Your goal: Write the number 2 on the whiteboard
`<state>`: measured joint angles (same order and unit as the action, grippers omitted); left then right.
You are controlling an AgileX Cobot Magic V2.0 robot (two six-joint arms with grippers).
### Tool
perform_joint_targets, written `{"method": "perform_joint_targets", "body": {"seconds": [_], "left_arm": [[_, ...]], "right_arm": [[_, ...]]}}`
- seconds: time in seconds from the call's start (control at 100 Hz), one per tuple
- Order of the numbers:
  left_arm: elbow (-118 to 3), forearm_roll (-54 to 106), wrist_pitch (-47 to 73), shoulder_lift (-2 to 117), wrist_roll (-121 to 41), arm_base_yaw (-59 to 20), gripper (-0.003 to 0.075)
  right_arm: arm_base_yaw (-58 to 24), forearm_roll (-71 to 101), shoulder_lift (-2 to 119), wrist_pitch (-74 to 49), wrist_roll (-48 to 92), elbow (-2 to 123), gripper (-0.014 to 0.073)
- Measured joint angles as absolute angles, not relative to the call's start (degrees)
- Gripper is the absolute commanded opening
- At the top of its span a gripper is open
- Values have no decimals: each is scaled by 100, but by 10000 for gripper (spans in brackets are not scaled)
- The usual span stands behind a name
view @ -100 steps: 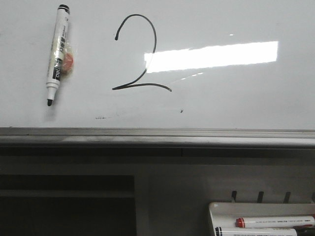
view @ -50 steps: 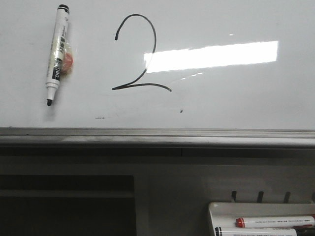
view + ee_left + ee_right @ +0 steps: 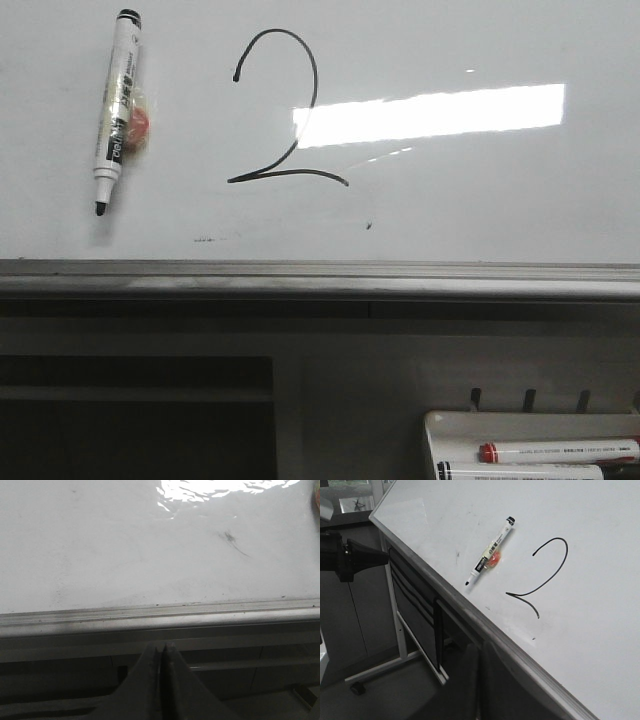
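A thin black hand-drawn number 2 (image 3: 282, 110) stood on the glossy white whiteboard (image 3: 480, 200), beside a white black-capped marker (image 3: 117, 110). Both dark grippers, left (image 3: 161, 652) and right (image 3: 481, 652), hung below the board's edge, jaws clenched empty.
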<state>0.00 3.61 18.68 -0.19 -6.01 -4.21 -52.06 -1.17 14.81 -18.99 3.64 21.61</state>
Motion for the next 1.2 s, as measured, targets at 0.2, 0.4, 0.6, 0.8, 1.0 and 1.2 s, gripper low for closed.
{"method": "perform_joint_targets", "body": {"seconds": [0.2, 0.4, 0.6, 0.8, 1.0, 1.2], "left_arm": [[0, 361, 1877, -19, -601, -421, -20], [0, 361, 1877, -19, -601, -421, -20], [0, 361, 1877, -19, -601, -421, -20], [0, 361, 1877, -19, -601, -421, -20], [0, 361, 1877, -19, -601, -421, -20], [0, 361, 1877, -19, -601, -421, -20]], "right_arm": [[-5206, -208, 1481, -1854, 364, 2161, -51], [-4538, -674, 1481, -943, 364, 1917, -51], [-2608, -244, 1407, 748, 197, 991, -51], [-902, 140, 1323, 1315, 156, 123, -51], [-195, 174, 485, 850, 148, -92, -51], [299, 174, -39, -888, 148, -92, -51]]}}
